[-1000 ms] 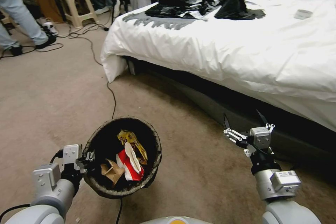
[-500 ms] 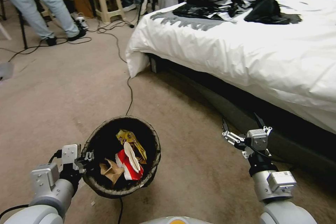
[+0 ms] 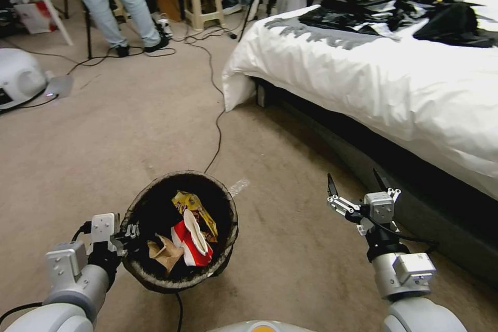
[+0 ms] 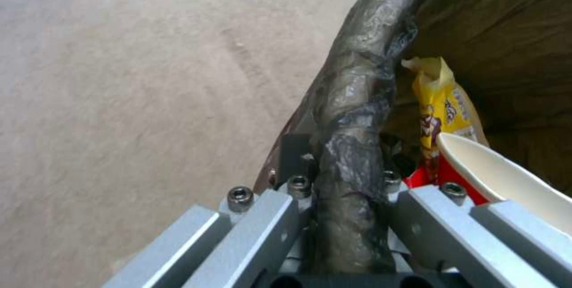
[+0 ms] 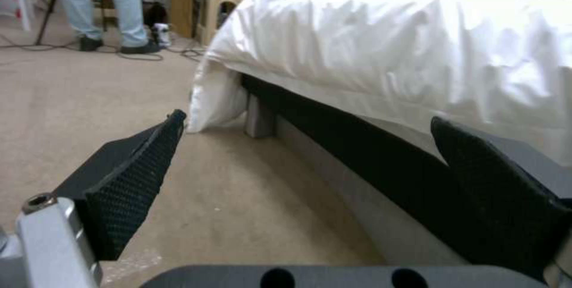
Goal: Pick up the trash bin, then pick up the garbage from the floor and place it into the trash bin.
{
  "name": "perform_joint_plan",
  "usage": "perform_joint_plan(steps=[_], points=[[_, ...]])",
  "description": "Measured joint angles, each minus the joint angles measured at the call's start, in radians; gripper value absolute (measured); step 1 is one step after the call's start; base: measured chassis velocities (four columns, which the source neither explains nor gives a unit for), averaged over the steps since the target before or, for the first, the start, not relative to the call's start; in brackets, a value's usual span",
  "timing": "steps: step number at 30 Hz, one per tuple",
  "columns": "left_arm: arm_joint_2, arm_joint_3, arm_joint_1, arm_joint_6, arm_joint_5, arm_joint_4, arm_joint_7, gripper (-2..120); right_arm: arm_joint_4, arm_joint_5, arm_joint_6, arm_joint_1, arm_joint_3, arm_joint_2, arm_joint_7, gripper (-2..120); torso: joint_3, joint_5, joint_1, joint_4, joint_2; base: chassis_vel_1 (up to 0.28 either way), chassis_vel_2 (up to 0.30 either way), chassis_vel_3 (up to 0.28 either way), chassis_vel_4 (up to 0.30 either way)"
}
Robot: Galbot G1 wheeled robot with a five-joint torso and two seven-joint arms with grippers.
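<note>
The trash bin (image 3: 139, 202), round with a dark bag liner, hangs at lower left of the head view. My left gripper (image 3: 127, 231) is shut on its rim. The left wrist view shows the lined rim (image 4: 357, 100) pinched in the left gripper (image 4: 346, 167). Garbage lies inside the bin: a yellow wrapper (image 3: 194, 207) (image 4: 441, 109), a red-white wrapper (image 3: 193, 244) (image 4: 500, 176) and a brown paper scrap (image 3: 163, 253). My right gripper (image 3: 354, 179) (image 5: 310, 163) is open and holds nothing, low over the carpet beside the bed. A small clear scrap (image 3: 238, 185) lies on the carpet just beyond the bin.
A bed (image 3: 394, 78) (image 5: 387, 46) with a white duvet and a dark base fills the right side. A black cable (image 3: 215, 119) runs across the carpet toward the bin. A person's legs (image 3: 116, 5), a stool (image 3: 203, 2) and a white device (image 3: 18, 80) stand at the far left.
The whole picture has slid to the right, so the camera has turned left. Both arms and the held bin keep the same pose.
</note>
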Motion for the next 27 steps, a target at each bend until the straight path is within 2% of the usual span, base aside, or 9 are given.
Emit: perform_joint_plan(steps=[20,27], points=[[0.000,-0.001,-0.001,0.000,-0.002,0.000,-0.001,1,0.000,0.001,-0.009,0.002,-0.015,0.000,0.004,100,0.000,0.0001,0.000,0.0002,0.000,0.071,0.073,0.068,0.074],[0.000,-0.003,0.001,0.000,0.000,0.000,-0.005,1,-0.001,0.002,-0.014,0.006,-0.025,-0.001,0.006,100,0.000,0.0000,0.000,-0.0002,0.000,0.004,0.009,0.010,0.010]])
